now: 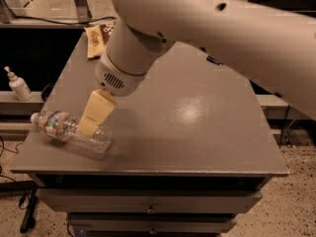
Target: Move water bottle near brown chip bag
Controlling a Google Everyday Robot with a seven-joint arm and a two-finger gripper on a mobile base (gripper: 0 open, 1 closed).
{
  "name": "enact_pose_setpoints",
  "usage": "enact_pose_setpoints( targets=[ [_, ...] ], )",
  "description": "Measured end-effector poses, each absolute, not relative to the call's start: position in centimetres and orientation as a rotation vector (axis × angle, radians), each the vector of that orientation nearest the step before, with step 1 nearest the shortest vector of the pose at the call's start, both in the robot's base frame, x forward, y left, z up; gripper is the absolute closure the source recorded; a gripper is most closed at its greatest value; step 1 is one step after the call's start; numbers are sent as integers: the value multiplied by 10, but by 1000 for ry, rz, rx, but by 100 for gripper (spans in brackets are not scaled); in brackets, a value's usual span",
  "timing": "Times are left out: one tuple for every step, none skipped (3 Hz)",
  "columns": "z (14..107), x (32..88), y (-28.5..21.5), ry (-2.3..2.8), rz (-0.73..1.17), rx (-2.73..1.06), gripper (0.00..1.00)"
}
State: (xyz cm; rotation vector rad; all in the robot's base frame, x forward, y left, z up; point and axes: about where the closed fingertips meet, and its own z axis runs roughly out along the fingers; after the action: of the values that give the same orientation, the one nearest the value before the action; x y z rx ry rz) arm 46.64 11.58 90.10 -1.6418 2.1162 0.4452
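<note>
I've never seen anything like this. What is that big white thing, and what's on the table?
The white thing is a robot's arm, seen by one camera looking down on a grey table. Its tan tip is the gripper, the robot's hand, low at a water bottle lying on its side at the picture's lower left. Whether it holds the water bottle I cannot tell. A brown chip bag lies at the back, partly hidden by the arm. A pump bottle stands beside the table.

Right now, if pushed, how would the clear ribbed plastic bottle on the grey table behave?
Lying on its side, the clear ribbed water bottle would probably roll. It looks nearly empty, so likely light. The gripper is over its bottom end.
</note>
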Motion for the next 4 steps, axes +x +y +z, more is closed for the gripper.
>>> enact_pose_setpoints(
  targets=[
    [876, 471, 137, 2227, 421, -1594, 0],
    [863, 472, 152, 2268, 385, -1568, 0],
    [855, 474, 170, 2274, 344, -1567, 0],
    [849, 474, 190, 2259, 307, -1588, 0]
  ],
)
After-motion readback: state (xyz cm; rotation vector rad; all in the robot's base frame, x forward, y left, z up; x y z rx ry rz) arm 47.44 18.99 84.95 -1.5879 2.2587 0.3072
